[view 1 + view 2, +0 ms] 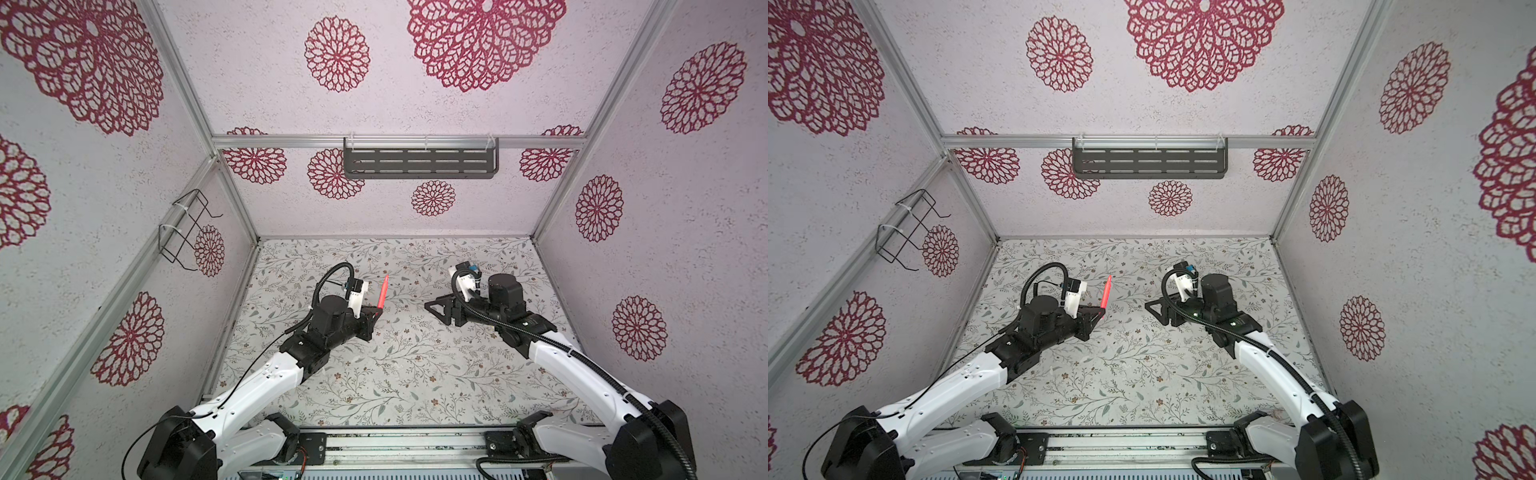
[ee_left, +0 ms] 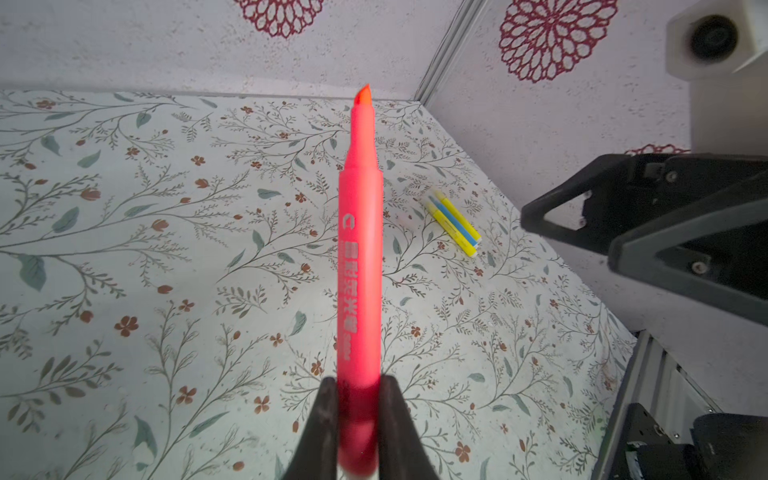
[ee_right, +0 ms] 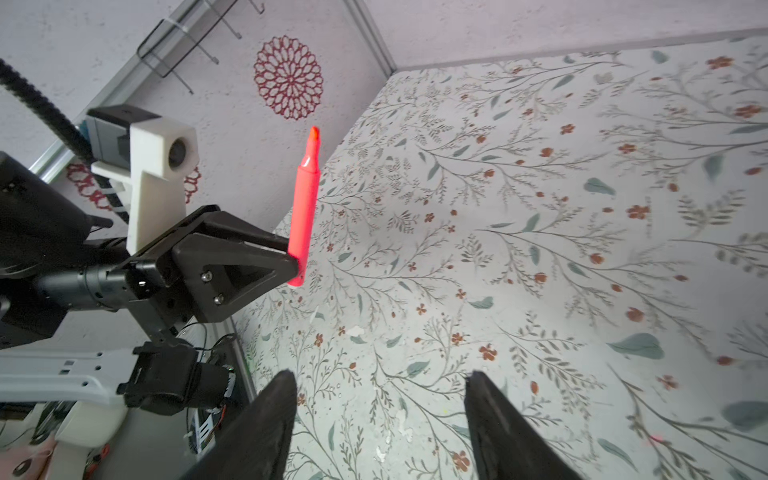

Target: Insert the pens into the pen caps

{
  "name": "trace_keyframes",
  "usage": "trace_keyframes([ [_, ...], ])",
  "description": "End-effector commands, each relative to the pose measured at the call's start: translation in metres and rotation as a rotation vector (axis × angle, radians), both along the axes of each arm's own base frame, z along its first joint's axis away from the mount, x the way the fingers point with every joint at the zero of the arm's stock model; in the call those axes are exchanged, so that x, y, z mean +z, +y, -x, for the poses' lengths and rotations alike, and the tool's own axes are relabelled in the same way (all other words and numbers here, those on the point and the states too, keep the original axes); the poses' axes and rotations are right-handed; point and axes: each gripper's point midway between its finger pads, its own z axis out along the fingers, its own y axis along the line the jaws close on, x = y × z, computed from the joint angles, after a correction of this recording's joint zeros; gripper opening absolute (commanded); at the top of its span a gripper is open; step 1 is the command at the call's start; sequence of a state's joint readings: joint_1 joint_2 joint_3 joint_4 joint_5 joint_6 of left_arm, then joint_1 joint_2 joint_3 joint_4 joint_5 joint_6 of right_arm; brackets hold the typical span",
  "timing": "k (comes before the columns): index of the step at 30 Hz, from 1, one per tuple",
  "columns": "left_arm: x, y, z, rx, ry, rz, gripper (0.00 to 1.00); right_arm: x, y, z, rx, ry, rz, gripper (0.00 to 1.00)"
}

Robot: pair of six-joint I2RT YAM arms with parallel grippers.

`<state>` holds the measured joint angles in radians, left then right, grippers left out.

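Observation:
My left gripper [image 1: 377, 309] [image 2: 358, 395] is shut on the base of a red-pink pen [image 1: 382, 291] [image 2: 360, 257]. The pen stands upright above the mat with its uncapped tip up, and shows the same way in both top views [image 1: 1105, 291]. My right gripper [image 1: 428, 306] [image 3: 380, 376] hangs open and empty to the pen's right, jaws pointing at it. Two yellow pens and a blue pen [image 2: 453, 222] lie side by side on the mat near the right wall. Small whitish pieces, perhaps pen caps [image 3: 355, 331], lie faint on the mat below the grippers.
The floral mat [image 1: 415, 374] covers the floor between patterned walls. A dark slotted shelf [image 1: 419, 162] hangs on the back wall and a wire rack [image 1: 187, 228] on the left wall. A metal rail [image 1: 407, 446] runs along the front edge.

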<state>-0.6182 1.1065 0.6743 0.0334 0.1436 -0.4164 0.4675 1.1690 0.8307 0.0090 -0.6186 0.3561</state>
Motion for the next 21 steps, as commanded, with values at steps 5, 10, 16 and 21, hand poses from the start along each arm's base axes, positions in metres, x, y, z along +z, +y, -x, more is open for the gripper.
trace_keyframes([
  [5, 0.022, -0.019, 0.013, -0.051, -0.059, 0.058, 0.06, 0.033, 0.030, -0.007, 0.068, -0.057, -0.098, 0.67],
  [10, 0.023, -0.024, 0.019, -0.061, -0.066, 0.066, 0.06, 0.044, 0.041, -0.007, 0.106, -0.063, -0.141, 0.67],
  [16, 0.024, -0.031, 0.022, -0.076, -0.070, 0.078, 0.06, 0.049, 0.054, 0.001, 0.158, -0.063, -0.162, 0.67],
  [21, 0.025, -0.036, 0.022, -0.082, -0.077, 0.085, 0.06, 0.051, 0.061, 0.004, 0.175, -0.053, -0.207, 0.65],
])
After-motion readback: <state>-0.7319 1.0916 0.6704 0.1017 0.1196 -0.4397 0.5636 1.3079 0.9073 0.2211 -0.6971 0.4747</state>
